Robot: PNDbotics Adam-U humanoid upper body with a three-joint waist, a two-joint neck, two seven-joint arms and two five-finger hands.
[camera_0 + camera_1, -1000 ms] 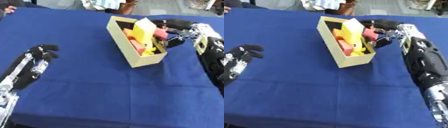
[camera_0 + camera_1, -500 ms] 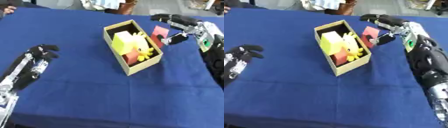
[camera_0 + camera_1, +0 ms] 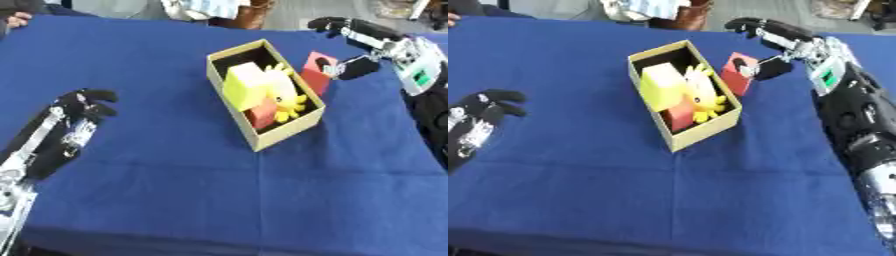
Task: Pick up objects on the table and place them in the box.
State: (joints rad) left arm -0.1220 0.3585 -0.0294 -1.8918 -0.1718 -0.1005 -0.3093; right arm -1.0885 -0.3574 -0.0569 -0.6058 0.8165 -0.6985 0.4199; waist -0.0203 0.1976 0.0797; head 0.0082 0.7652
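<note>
The table (image 3: 175, 200) is covered in plain deep blue; the box (image 3: 261, 142) is tan cardboard, dark inside; in it lie a pale yellow block (image 3: 245, 82), a bright yellow toy (image 3: 284, 95) and a red block (image 3: 261, 112); beside it a red cube (image 3: 315, 75); both hands, left (image 3: 66, 132) and right (image 3: 367, 45), are black with silver parts.

Lighting was bright and even. My frames were soft throughout; the blue tablecloth (image 3: 175, 190) showed only faint shadows, no glare.

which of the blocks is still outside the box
The red block, against the box's right outer wall by the right hand. The yellow block and orange-red block sit inside.
</note>
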